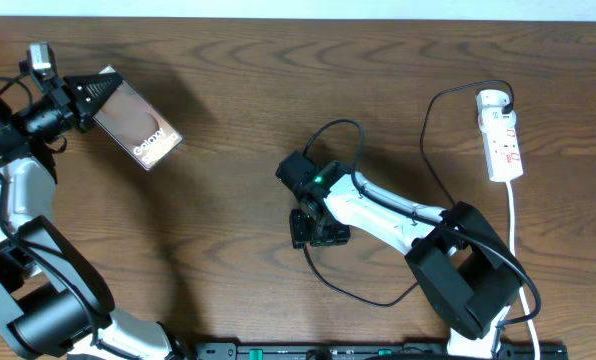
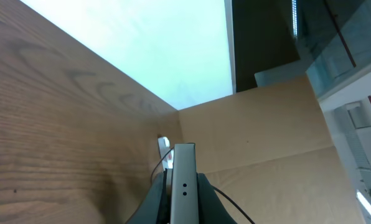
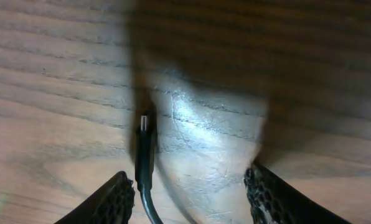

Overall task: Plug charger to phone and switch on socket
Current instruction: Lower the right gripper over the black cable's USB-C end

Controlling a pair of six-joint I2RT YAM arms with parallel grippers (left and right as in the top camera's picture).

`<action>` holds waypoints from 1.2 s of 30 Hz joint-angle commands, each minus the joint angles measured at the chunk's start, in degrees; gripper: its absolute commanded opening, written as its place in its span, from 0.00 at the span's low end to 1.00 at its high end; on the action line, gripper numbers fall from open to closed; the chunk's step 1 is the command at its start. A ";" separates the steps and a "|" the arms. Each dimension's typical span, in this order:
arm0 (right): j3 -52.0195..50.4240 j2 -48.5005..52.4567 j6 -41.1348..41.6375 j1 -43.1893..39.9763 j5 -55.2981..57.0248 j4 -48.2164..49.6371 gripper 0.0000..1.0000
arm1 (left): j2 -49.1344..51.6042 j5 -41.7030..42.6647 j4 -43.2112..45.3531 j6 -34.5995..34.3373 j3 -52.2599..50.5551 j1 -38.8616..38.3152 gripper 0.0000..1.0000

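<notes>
Presently: step in hand is pickup of charger plug (image 3: 145, 149). It lies on table (image 1: 228, 60) between spread fingers of right gripper (image 3: 188, 196), ungrasped. Left gripper (image 1: 96, 92) is clenched on phone (image 1: 138, 125), far left. Socket (image 1: 500, 135) sits far right. Next move calls for closing on plug, then aligning it with phone port.

the phone (image 1: 138, 125) sits far left, one end clamped in the left gripper (image 1: 100, 90). the socket (image 1: 501, 140) lies far right on the table (image 1: 228, 80). the charger (image 1: 433, 120) loops from it to mid-table, its plug tip (image 3: 145, 121) between the right gripper's (image 1: 316, 232) spread fingers.
</notes>
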 commanded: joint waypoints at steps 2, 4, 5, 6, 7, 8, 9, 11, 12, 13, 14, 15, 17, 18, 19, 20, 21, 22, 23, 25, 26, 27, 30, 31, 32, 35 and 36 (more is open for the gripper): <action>-0.28 2.27 0.00 0.50 -0.96 0.15 0.50 | -0.28 1.70 0.46 -0.33 0.35 0.04 0.07; -0.28 2.27 0.31 0.50 -0.70 -0.02 0.44 | -0.28 1.70 0.46 -0.33 0.35 0.04 0.07; -0.28 2.27 1.01 0.50 -0.07 -0.35 0.41 | -0.28 1.70 0.46 -0.33 0.35 0.04 0.07; -0.28 2.27 1.31 0.52 0.15 -0.50 0.39 | -0.28 1.70 0.46 -0.33 0.35 0.04 0.07; -0.28 2.27 1.31 0.57 0.13 -0.66 0.38 | -0.28 1.73 0.46 -0.33 0.35 0.04 0.07; -0.28 2.27 1.33 0.57 0.13 -0.90 0.38 | -0.28 1.70 0.44 -0.33 0.35 0.04 0.07; -0.28 2.27 1.77 0.57 0.28 -1.31 0.38 | -0.28 1.73 0.44 -0.33 0.35 0.04 0.07; -0.28 2.27 2.19 0.57 0.50 -2.05 0.37 | -0.28 1.73 0.44 -0.33 0.35 0.02 0.08; -0.28 2.29 2.47 0.57 0.59 -2.43 0.37 | -0.28 1.73 0.44 -0.35 0.35 0.04 0.07; -0.28 2.29 3.15 0.57 1.05 -2.89 0.36 | -0.28 1.70 0.44 -0.33 0.35 0.04 0.07; -0.28 2.29 4.02 0.57 1.68 -3.37 0.35 | -0.28 1.73 0.44 -0.33 0.35 0.04 0.07; -0.28 2.29 4.61 0.57 1.95 -3.69 0.32 | -0.28 1.73 0.44 -0.33 0.35 0.02 0.07; -0.28 2.32 6.01 0.55 2.75 -4.11 0.31 | -0.28 1.73 0.44 -0.33 0.35 0.04 0.08; -0.28 2.32 6.54 0.52 3.21 -4.26 0.30 | -0.28 1.70 0.44 -0.33 0.35 0.04 0.07; -0.28 2.32 6.99 0.48 3.50 -4.35 0.29 | -0.28 1.73 0.44 -0.33 0.35 0.04 0.07; -0.28 2.32 7.30 0.48 3.61 -4.35 0.29 | -0.28 1.73 0.46 -0.33 0.35 0.04 0.07; -0.28 2.32 7.50 0.48 3.78 -4.35 0.29 | -0.28 1.73 0.44 -0.33 0.35 0.04 0.07; -0.28 2.32 7.89 0.48 3.98 -4.46 0.27 | -0.28 1.73 0.44 -0.33 0.35 0.04 0.07; -0.28 2.32 8.37 0.48 4.22 -4.63 0.25 | -0.28 1.73 0.44 -0.33 0.35 0.04 0.07; -0.28 2.32 9.18 0.37 4.46 -5.11 0.20 | -0.28 1.73 0.44 -0.33 0.35 0.04 0.07; -0.28 2.32 9.57 0.24 4.63 -5.44 0.19 | -0.28 1.73 0.44 -0.33 0.35 0.04 0.07; -0.28 2.32 9.64 0.13 4.61 -5.44 0.19 | -0.28 1.73 0.44 -0.33 0.35 0.04 0.07; -0.28 2.32 9.66 -0.24 4.61 -5.25 0.28 | -0.28 1.73 0.44 -0.33 0.35 0.04 0.07; -0.28 2.32 9.66 -0.44 4.61 -5.11 0.31 | -0.28 1.73 0.44 -0.33 0.35 0.04 0.07; -0.28 2.32 9.64 -1.07 4.59 -4.48 0.34 | -0.28 1.73 0.44 -0.31 0.35 0.04 0.08; -0.28 2.32 9.64 -2.56 4.04 -4.15 0.29 | -0.28 1.70 0.46 -0.33 0.35 0.04 0.07; -0.28 2.32 9.64 -2.84 3.89 -4.02 0.28 | -0.28 1.73 0.44 -0.33 0.35 0.04 0.07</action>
